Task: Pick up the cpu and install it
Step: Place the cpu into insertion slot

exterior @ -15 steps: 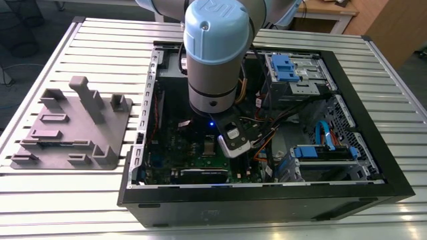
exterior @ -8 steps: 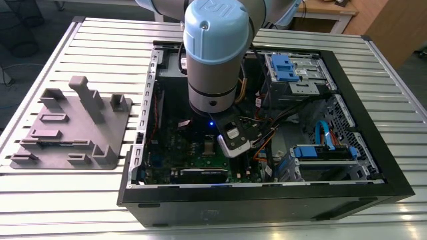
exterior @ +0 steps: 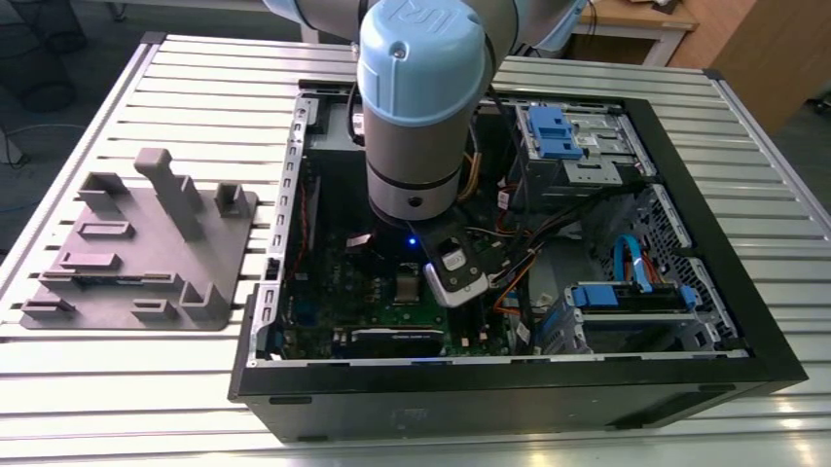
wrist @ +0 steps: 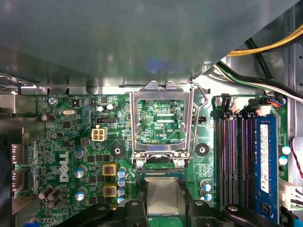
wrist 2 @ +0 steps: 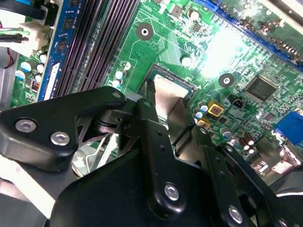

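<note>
Jaws of the gripper [wrist: 163,210] are closed to a narrow gap and hold the cpu [wrist: 163,194], with one black finger [wrist: 129,210] at each of two opposite edges. In both wrist views the cpu is a small flat square with a pale silver-grey metal top, plain and slightly shiny. It is over the dark socket [wrist: 161,176] on the green motherboard [wrist: 71,142], just beside the opened silver socket frame [wrist: 135,123]. Whether it already sits in the socket, I cannot tell. In the exterior view the arm [exterior: 415,107] comes down at the middle of the frame into the open computer case [exterior: 727,360]. A grey tray [exterior: 143,243] lies at the left.
</note>
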Controlling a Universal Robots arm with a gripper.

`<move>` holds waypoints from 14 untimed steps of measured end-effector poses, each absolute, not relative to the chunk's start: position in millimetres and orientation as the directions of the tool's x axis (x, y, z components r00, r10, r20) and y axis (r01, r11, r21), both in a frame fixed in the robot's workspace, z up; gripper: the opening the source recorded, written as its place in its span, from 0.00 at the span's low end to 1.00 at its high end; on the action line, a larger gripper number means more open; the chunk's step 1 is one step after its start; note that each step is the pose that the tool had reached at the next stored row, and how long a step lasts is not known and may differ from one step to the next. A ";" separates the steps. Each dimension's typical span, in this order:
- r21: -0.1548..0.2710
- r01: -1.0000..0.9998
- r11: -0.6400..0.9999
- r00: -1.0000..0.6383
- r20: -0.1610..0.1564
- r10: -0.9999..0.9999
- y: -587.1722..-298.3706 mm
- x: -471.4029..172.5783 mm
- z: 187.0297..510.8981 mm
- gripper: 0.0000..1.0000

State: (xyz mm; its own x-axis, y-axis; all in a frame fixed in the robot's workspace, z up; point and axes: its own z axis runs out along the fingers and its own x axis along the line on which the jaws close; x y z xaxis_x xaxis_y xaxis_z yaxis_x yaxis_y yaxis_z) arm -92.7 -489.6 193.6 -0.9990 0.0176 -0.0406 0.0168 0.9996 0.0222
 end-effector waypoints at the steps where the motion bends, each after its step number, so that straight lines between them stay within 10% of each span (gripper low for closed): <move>1: 0.022 0.017 1.000 -0.999 -0.041 0.018 -489.6 -92.7 193.6 0.38; 14: 0.022 0.017 1.000 -0.999 -0.041 0.018 -489.6 -92.7 191.9 0.45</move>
State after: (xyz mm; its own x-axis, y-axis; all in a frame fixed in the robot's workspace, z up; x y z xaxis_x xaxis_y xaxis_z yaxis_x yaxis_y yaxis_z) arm -92.7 -489.6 191.9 -0.9990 0.0176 -0.0406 0.0168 0.9996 0.0220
